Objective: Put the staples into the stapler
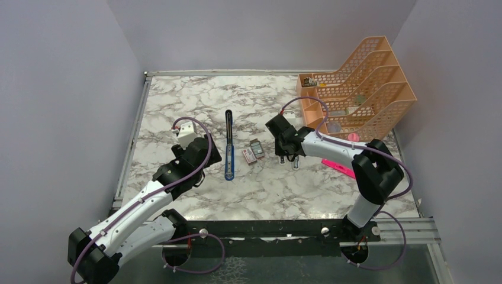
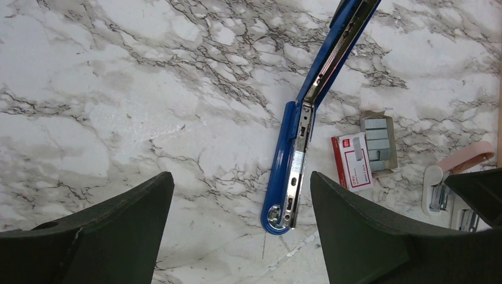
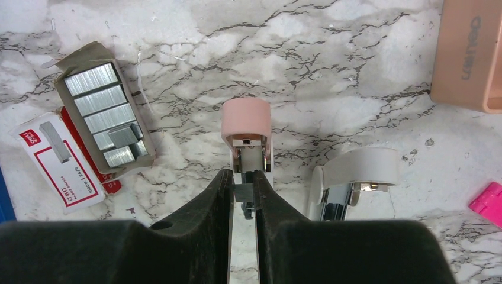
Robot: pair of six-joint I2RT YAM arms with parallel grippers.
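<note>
My right pincer pinches a small grey strip, mostly hidden by my fingers. My left pincer is spread wide. The stapler lies open between them, its far end cut off in my left wrist view. The staples sit right of it.

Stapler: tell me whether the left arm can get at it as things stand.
Probably yes: the left end effector is open and the stapler lies flat just ahead, with nothing between them.

Plain lilac walls enclose a marble-patterned table, evenly lit, seemingly from overhead.
</note>
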